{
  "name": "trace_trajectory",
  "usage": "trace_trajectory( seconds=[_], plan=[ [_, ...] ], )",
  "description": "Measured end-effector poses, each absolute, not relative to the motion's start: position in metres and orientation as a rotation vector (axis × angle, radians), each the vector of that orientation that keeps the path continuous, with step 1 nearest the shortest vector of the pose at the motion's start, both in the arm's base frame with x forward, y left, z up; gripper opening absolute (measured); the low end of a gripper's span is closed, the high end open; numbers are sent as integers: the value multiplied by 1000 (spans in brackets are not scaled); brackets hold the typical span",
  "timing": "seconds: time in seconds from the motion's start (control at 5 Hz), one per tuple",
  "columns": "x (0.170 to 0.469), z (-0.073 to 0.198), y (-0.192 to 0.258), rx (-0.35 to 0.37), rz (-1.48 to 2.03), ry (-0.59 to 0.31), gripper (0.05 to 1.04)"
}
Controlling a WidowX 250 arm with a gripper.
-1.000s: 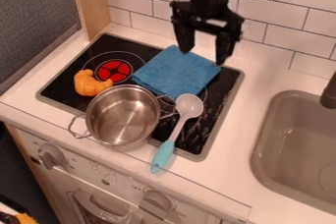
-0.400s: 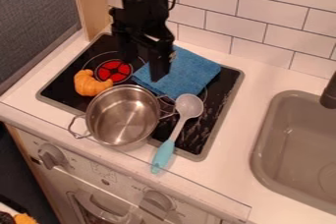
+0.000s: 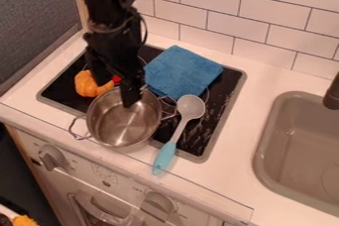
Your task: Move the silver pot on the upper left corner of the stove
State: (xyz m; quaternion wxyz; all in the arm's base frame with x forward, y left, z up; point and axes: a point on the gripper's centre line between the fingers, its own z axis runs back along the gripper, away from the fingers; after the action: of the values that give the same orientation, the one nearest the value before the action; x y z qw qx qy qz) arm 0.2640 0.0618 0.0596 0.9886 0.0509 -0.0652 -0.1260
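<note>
Round silver metal pot (image 3: 126, 126) at seven o'clock on black glass stove (image 3: 222, 96). Black gripper (image 3: 116, 93) at pot's twelve o'clock, fingers wide: pinch rim firmly, lift level, clearing orange croissant (image 3: 86, 86).

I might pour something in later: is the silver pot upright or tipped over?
Upright: the silver pot has its round mouth facing up, with its inner bottom visible through the opening.

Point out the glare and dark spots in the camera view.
Camera view: soft highlights inside the silver pot; pale streaks, perhaps reflections, on the black stovetop beside the ladle; the black gripper so dark its details merge; no glare on the blue cloth.
</note>
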Motion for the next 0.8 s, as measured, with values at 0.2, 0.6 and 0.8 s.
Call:
trace_trajectory(
  seconds=[0.2, 0.6, 0.8],
  plan=[
    [259, 39, 80, 153, -173, -124, 999],
    [256, 19, 102, 179, -58, -81, 943],
    [257, 15, 101, 167, -48, -76, 652]
  ],
)
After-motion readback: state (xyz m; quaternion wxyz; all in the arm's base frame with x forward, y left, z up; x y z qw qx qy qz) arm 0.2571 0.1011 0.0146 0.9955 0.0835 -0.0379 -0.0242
